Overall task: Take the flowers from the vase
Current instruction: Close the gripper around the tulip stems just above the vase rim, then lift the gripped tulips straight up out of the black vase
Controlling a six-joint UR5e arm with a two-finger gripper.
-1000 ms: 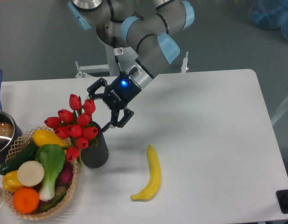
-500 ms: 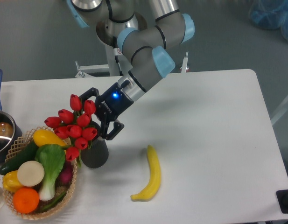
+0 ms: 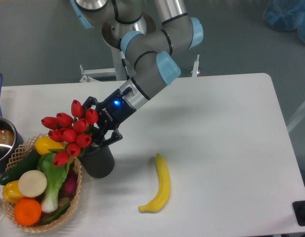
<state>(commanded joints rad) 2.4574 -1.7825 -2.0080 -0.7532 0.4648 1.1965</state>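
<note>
The flowers (image 3: 68, 133), a bunch of red tulip buds, are sitting in the dark vase (image 3: 98, 160) near the left side of the white table (image 3: 216, 148), and the bunch is leaning left so that the buds are hanging over the rim of the wicker basket (image 3: 16, 153). The gripper (image 3: 100, 132) is reaching down from the right, at the mouth of the vase where the stems are entering it. Its dark fingers (image 3: 111, 138) are sitting close in beside the stems, but the buds are hiding part of them, so I cannot tell whether they are gripping the stems or are only alongside them.

The basket is touching the vase on its left and is holding a yellow squash (image 3: 46, 144), a green leafy vegetable (image 3: 53, 173), a dark cucumber (image 3: 19, 168), a pale round slice (image 3: 32, 183), an orange (image 3: 27, 211) and a small dark-red vegetable (image 3: 69, 186). At the far left edge a steel pot (image 3: 1, 143) with a blue handle is showing something brown inside. A banana (image 3: 159, 185) is lying on the table to the right of the vase, well apart from it.
</note>
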